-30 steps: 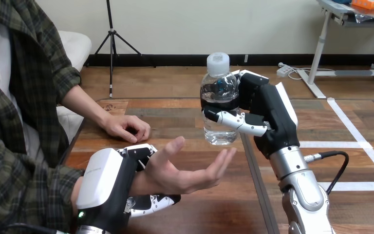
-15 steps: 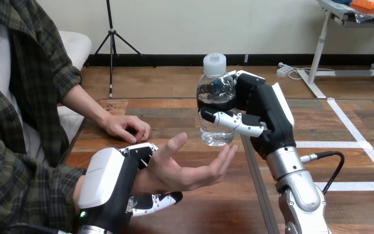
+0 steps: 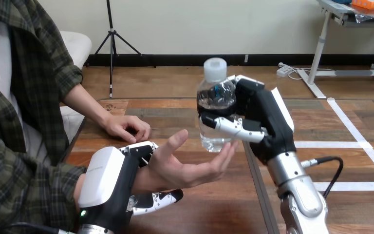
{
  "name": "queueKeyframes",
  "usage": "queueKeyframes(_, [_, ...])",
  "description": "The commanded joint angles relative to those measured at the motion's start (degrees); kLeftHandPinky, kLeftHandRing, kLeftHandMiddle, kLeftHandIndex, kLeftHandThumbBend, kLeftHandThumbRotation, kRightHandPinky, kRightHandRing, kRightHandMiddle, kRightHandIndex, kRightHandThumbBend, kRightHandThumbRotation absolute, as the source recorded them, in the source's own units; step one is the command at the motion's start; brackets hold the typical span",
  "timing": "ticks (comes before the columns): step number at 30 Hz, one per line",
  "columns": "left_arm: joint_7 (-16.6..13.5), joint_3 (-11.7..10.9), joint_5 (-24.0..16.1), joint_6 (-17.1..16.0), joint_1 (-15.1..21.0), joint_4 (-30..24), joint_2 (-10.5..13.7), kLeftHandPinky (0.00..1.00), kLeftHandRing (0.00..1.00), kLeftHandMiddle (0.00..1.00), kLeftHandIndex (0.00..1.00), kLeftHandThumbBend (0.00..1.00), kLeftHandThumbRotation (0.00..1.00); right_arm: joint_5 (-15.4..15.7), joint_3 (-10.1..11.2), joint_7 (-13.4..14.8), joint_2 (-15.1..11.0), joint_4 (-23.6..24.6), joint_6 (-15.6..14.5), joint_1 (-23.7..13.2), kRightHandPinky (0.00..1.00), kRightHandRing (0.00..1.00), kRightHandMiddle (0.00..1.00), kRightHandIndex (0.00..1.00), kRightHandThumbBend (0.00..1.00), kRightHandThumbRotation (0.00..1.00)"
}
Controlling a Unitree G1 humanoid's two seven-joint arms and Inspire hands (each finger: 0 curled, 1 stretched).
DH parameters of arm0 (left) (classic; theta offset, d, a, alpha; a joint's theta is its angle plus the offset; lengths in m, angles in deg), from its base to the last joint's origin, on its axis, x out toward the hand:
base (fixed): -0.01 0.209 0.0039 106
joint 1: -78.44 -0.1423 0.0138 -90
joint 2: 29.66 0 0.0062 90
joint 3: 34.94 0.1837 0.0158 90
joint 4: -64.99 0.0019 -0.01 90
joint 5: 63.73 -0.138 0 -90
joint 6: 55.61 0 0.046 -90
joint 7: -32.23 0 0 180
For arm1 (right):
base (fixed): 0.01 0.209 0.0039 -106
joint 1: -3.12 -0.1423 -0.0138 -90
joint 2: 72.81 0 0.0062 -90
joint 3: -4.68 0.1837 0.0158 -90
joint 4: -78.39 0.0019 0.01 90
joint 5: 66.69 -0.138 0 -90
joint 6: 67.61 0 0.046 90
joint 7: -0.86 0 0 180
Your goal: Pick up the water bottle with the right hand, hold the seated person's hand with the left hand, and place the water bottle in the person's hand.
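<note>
Your right hand (image 3: 265,122) clamps its fingers on the water bottle (image 3: 214,95), just above the person's upturned hand (image 3: 185,165); your left hand (image 3: 107,180) curls its fingers round that hand's wrist (image 3: 146,178)

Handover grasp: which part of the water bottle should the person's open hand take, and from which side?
The base, from below and the view's left. The right hand wraps the middle of the water bottle from the right, leaving the bottom bare. It stands near upright, base just over the fingertips of the person's hand, which lies palm up.
</note>
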Motion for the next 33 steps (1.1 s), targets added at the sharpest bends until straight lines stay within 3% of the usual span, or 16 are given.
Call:
queueKeyframes(1, [0.11, 2.08, -0.31, -1.28, 2.46, -2.75, -1.21, 0.31, 0.39, 0.44, 0.46, 0.79, 0.0, -1.52, 0.34, -0.6, 0.41, 4.1, 0.35, -0.43, 0.33, 0.4, 0.45, 0.47, 0.65, 0.0])
queueKeyframes(9, [0.11, 2.04, -0.33, -1.31, 2.86, -2.44, -1.29, 0.31, 0.39, 0.45, 0.47, 0.79, 0.0, -1.11, -0.18, -0.72, 0.61, 5.62, -0.14, 1.22, 0.34, 0.4, 0.45, 0.46, 0.65, 0.0])
queueKeyframes(28, [0.06, 1.92, -0.9, -0.86, 3.22, -2.37, -1.48, 0.31, 0.4, 0.46, 0.47, 0.81, 0.0, -4.04, -1.39, -5.31, 1.41, 9.99, -2.65, 5.3, 0.34, 0.4, 0.45, 0.46, 0.66, 0.0])
queueKeyframes(33, [0.21, 1.83, -1.18, -0.61, 3.15, -2.51, -1.52, 0.32, 0.4, 0.46, 0.48, 0.81, 0.0, -3.3, -1.87, -5.62, 1.31, 10.64, -2.46, 6.22, 0.34, 0.39, 0.44, 0.46, 0.67, 0.0])
